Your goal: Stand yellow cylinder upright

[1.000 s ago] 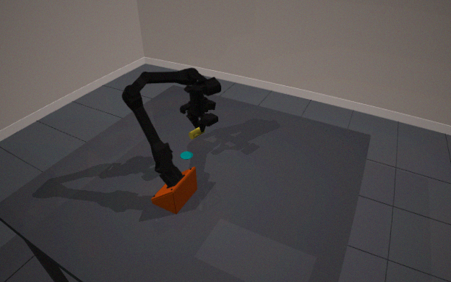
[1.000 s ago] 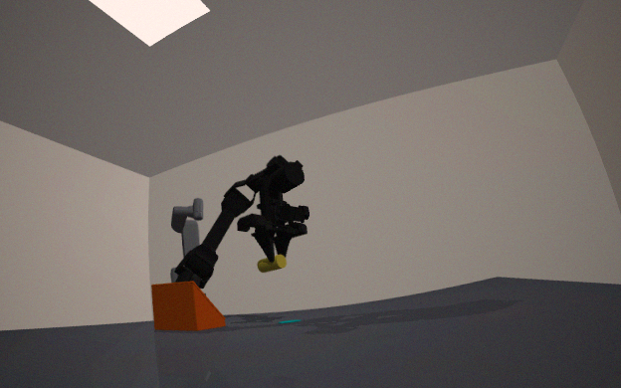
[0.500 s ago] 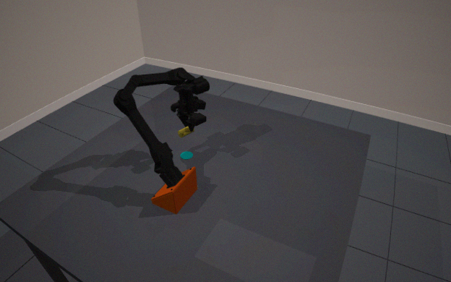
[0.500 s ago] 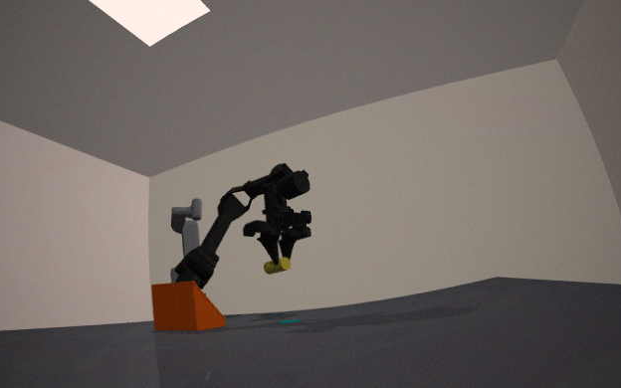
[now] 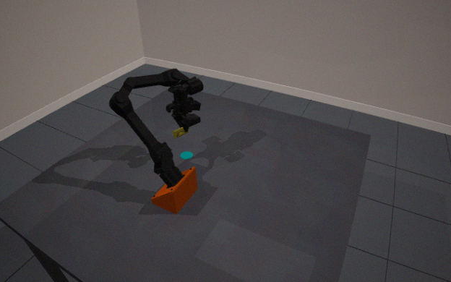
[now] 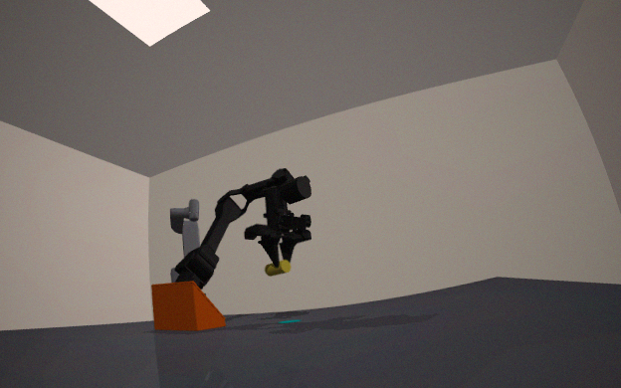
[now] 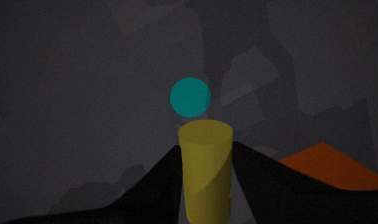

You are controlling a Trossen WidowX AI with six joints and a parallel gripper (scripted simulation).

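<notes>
The yellow tall cylinder (image 5: 180, 133) (image 6: 278, 269) (image 7: 207, 172) is held in the air, lying close to level, tilted slightly in the exterior view. My gripper (image 5: 185, 129) (image 6: 283, 265) (image 7: 205, 149) is shut on it, one finger on each side, and points down. The cyan circle (image 5: 186, 155) (image 6: 290, 321) (image 7: 190, 97) lies flat on the dark surface, below the cylinder. In the wrist view it shows whole, just beyond the cylinder's near end face. Nothing stands on it.
The arm's orange base (image 5: 186, 189) (image 6: 174, 305) (image 7: 335, 167) stands close to the circle. A grey arm-like object (image 6: 191, 234) stands behind the base in the exterior view. Shadows of the arm fall across the dark surface around the circle.
</notes>
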